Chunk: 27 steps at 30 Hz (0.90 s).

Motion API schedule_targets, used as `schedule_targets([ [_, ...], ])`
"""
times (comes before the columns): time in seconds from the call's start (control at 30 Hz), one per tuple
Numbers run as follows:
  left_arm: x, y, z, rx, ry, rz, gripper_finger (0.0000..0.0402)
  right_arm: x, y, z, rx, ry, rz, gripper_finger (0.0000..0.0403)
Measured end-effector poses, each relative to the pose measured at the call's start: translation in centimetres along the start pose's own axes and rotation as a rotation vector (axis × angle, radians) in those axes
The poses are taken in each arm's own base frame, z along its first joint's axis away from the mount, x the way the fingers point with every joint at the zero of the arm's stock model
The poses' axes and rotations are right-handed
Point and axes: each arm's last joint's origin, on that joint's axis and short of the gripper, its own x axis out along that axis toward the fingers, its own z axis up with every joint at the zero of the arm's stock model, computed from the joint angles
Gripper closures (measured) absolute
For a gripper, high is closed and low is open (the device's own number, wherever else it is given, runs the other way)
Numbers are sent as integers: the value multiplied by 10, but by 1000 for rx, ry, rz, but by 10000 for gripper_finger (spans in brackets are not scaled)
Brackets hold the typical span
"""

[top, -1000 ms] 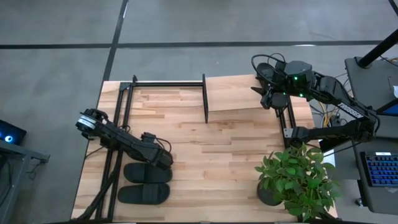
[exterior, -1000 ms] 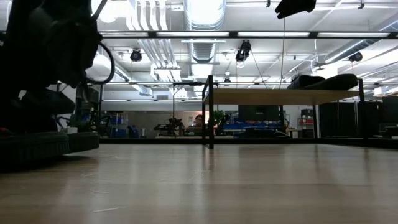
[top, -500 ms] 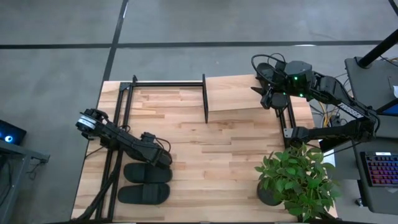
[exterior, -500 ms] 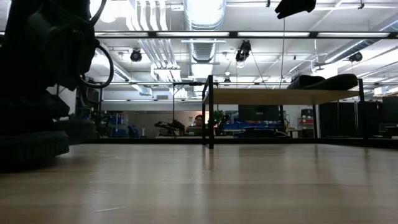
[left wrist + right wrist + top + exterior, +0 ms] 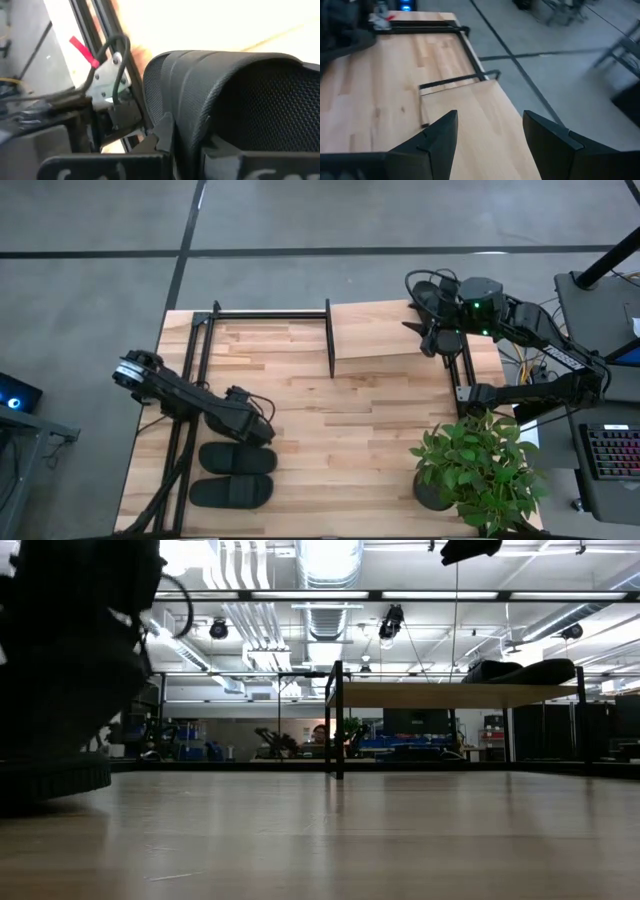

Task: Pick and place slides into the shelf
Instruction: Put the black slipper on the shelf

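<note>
The left gripper (image 5: 255,417) has been pulled slightly up and back since a second ago, and in the low view its dark bulk now sits higher, so a lift seems started. Its fingers are clamped on the strap of a slide (image 5: 235,100), not one of the two slides (image 5: 236,458) just beside the fingertips; the shelf (image 5: 390,330) lies well apart. The right gripper (image 5: 490,140) waits over the shelf, fingers spread and empty, with one slide (image 5: 520,670) on top.
</note>
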Motion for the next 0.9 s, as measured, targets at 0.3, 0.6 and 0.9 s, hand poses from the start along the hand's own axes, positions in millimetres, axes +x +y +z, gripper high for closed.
schedule_targets([
  [0.3, -42, 35, 16, -57, -267, -196, 401, -1, 9, 4, -96, -69, 183, 188],
  [0.6, -76, 49, 32, -15, -689, -229, 401, -7, 38, 20, -285, -246, 302, 188],
  [0.9, -104, 26, 46, 463, -1114, 63, 401, -16, 60, 27, -410, -344, 396, 188],
])
